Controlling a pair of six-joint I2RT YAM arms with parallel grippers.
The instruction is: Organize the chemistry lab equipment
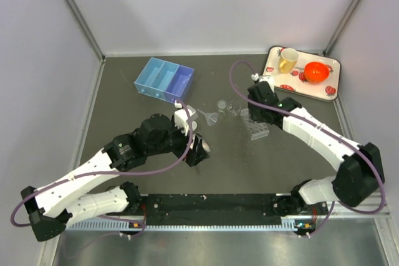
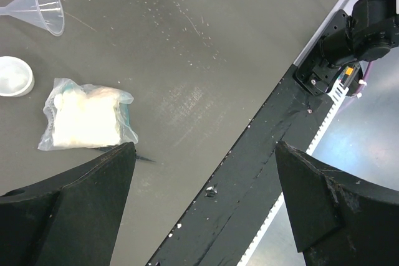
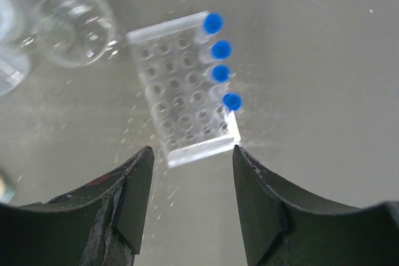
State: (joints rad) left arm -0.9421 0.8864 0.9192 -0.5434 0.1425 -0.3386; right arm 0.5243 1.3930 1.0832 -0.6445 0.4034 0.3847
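Right jaws apart near rack (image 3: 181, 101) holding 4 blue-capped tubes (image 3: 220, 73).

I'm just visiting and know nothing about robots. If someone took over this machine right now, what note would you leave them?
The left fingers are wide open and empty, hovering near the bag of white material.
The right fingers are open and empty, above the tube rack.
Done: four blue-capped tubes stand in one row of the rack.
Loose on the table: the funnel, two beakers and the bag.
The blue tray shows nothing in it from above.
Left: tidy the loose pieces, probably into the tray.
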